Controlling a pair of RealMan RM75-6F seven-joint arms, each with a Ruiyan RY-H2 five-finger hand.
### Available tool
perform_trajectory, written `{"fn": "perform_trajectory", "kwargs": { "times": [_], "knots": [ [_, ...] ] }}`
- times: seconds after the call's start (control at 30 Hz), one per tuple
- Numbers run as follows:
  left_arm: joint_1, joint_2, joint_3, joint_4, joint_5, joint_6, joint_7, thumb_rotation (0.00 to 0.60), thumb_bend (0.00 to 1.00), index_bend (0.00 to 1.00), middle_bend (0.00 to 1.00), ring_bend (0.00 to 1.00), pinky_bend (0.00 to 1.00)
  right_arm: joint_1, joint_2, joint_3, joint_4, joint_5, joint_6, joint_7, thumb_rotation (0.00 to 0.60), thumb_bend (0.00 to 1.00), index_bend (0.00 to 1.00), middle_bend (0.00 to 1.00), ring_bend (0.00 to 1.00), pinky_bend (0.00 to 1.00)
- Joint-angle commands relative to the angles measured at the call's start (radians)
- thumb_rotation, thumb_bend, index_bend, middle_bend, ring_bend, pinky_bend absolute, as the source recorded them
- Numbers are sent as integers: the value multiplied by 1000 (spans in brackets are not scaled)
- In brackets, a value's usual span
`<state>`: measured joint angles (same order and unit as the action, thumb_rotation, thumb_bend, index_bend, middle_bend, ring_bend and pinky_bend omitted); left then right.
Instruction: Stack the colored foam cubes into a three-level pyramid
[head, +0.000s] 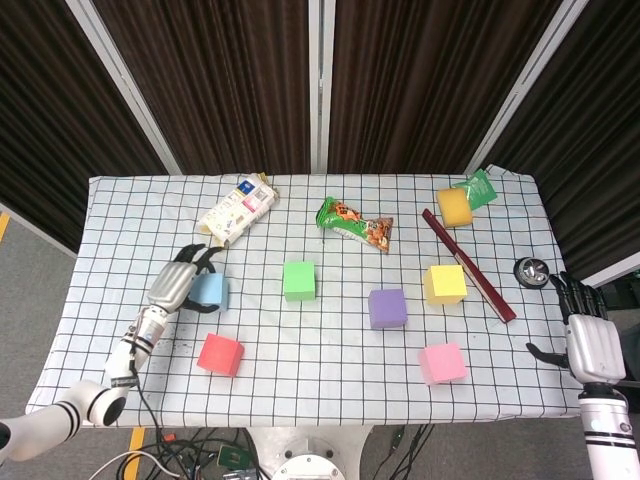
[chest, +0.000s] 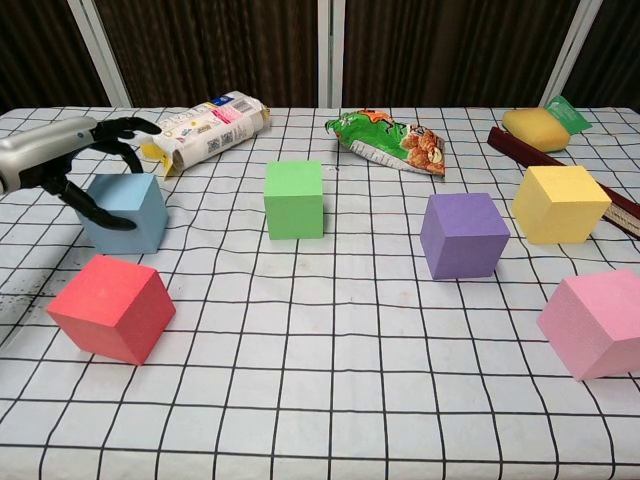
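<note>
My left hand (chest: 62, 163) arched over the blue cube (chest: 128, 212) at the table's left, fingers spread wide, gripping nothing. The foam looked light and squashy (I judged), so opposite flat faces seemed the place to hold, gently.

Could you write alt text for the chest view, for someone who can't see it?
The robot's left hand reaches over a blue foam cube, fingers spread around it, on a checked tablecloth. Red, green, purple, yellow and pink cubes sit apart, unstacked.
</note>
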<state>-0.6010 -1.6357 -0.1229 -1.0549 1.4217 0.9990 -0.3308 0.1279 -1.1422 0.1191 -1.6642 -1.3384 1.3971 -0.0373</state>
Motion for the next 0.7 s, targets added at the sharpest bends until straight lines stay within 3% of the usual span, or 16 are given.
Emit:
{"fn": "perform_trajectory", "kwargs": {
  "times": [0.03, 0.3, 0.7],
  "knots": [
    [-11, 8, -23, -42, -10, 13, 11, 600, 100, 110, 477, 85, 42, -2, 2, 4, 7, 3, 2, 10, 600, 0, 0, 0, 0, 0],
    [-74, 13, -99, -206, -114, -40, 194, 600, 107, 110, 488, 103, 44, 4, 8, 17, -1, 2, 2, 20, 600, 0, 0, 0, 0, 0],
    [-162, -103, -154, -152, -310, -145, 361, 600, 108, 110, 488, 109, 44, 9, 37, 28, -49, 10, 3, -2, 600, 0, 0, 0, 0, 0]
  ]
}}
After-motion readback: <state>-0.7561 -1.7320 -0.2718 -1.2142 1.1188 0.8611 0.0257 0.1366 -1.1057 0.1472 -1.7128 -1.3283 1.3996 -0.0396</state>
